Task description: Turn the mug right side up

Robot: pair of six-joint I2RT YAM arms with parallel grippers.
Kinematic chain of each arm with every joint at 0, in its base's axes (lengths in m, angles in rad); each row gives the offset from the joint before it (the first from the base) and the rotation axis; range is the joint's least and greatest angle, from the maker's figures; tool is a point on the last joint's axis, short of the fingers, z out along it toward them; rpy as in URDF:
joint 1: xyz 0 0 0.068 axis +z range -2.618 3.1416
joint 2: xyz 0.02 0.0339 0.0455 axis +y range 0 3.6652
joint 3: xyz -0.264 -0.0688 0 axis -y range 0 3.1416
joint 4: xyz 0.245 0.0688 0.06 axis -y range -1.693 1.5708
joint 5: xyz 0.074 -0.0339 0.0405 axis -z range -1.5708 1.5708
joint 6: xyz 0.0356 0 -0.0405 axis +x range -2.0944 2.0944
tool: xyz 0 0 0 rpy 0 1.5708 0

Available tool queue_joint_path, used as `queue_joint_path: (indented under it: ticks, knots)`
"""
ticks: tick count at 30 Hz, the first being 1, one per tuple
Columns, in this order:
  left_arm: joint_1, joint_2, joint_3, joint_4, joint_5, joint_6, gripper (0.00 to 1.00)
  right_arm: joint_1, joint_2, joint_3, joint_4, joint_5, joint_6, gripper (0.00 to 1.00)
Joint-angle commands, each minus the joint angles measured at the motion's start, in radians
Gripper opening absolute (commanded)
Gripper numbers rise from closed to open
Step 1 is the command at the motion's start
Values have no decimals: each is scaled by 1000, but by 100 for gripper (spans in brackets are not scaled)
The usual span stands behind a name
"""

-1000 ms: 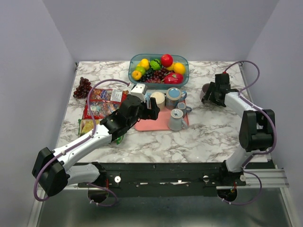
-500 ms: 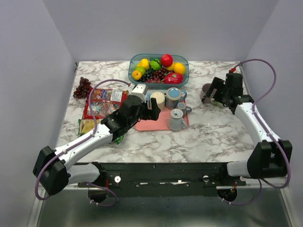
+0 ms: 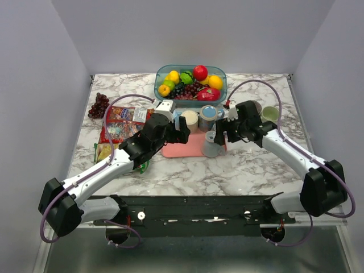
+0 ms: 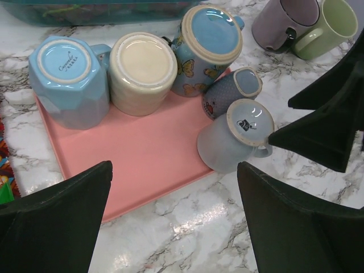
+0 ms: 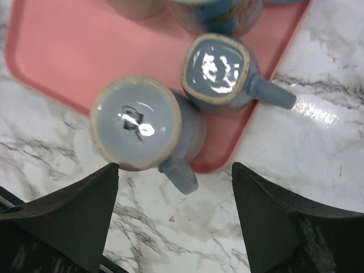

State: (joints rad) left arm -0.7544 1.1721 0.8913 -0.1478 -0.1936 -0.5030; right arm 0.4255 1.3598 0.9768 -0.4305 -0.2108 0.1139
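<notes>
Several mugs stand upside down on a pink tray. A grey-blue mug is at its front right corner, base up, handle over the edge; it shows in the left wrist view and the right wrist view. A smaller blue mug is beside it. My right gripper is open just above these two, empty. My left gripper is open and empty over the tray's near edge.
A butterfly mug, a cream mug and a light blue mug stand base up at the tray's back. A purple mug and a green mug stand upright at the right. Fruit bowl, grapes, snack packets.
My right arm has swung left from the back right of the table to the tray's front right corner, and the green mug now shows behind it. The left arm has barely moved.
</notes>
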Motion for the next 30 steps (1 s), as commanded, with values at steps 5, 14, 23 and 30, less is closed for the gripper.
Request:
queue_joint_path:
  ticks: [5,14,23,30]
  knots:
    - [18,-54,28,-12,-46,32,99,59,169,54,-114,-15,-105,69]
    - [38,-49,35,-19,-35,34,99,102,217,76,-108,21,-137,53]
    - [49,-38,37,-15,-18,27,99,170,197,68,-67,131,-169,49]
    - [55,-43,26,-16,-17,23,99,177,216,72,-59,163,-163,2]
